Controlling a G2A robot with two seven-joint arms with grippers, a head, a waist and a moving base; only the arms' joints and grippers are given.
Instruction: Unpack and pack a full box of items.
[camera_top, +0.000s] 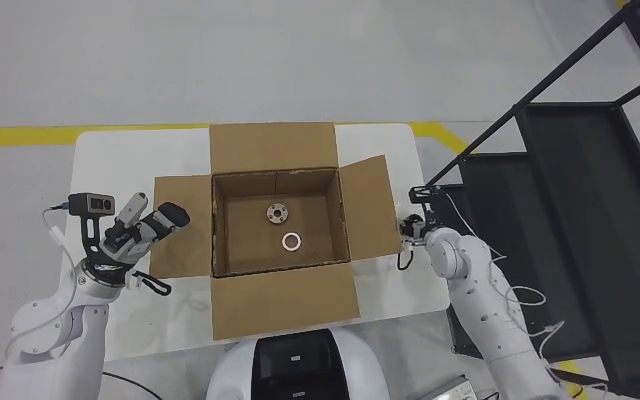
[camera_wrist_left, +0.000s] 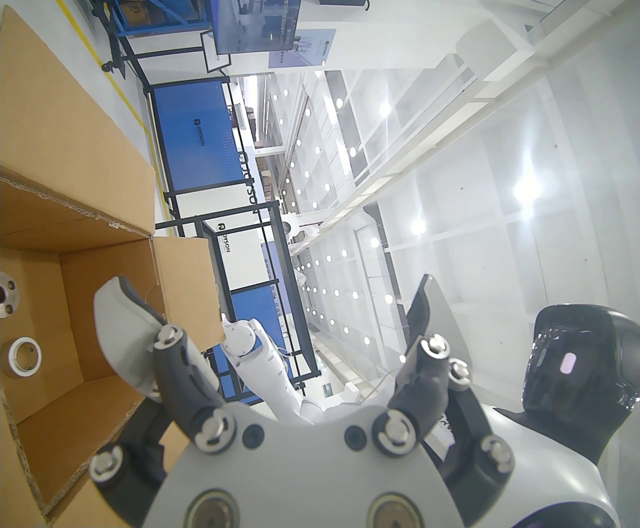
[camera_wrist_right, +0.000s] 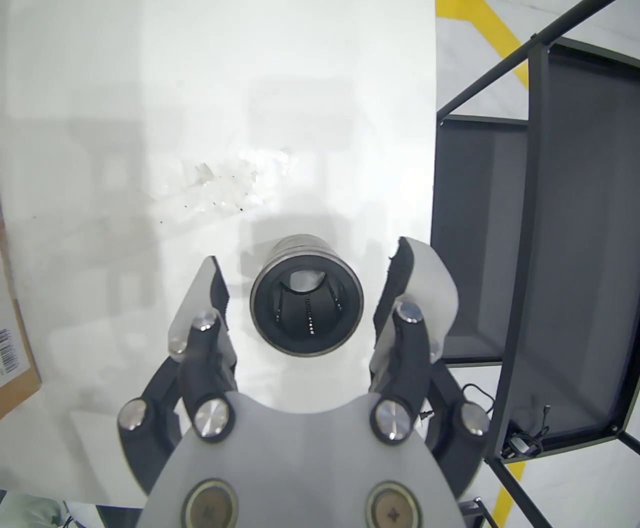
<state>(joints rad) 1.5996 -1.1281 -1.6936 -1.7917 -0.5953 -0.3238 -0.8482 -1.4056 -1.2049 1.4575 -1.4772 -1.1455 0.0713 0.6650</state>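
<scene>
Box (camera_top: 275, 185) open at worktop (camera_top: 130, 155) centre, flaps spread. On its floor: flanged metal part (camera_top: 275, 212), white ring (camera_top: 293, 241) at 5 o'clock of it; part cut off at frame edge in left wrist view. Metal sleeve (camera_wrist_right: 306, 312) on end at 3 o'clock of box, between right gripper (camera_wrist_right: 307, 257) jaws, spread wide, not touching it; wrist over that spot in top view. Left gripper (camera_top: 150, 225) at 9 o'clock of box, jaws wide apart, empty.

white desk (camera_top: 120, 160), black metal shelf rack (camera_top: 570, 180) just beside its right edge, yellow line (camera_top: 40, 134) across grey floor (camera_top: 300, 60) behind
</scene>
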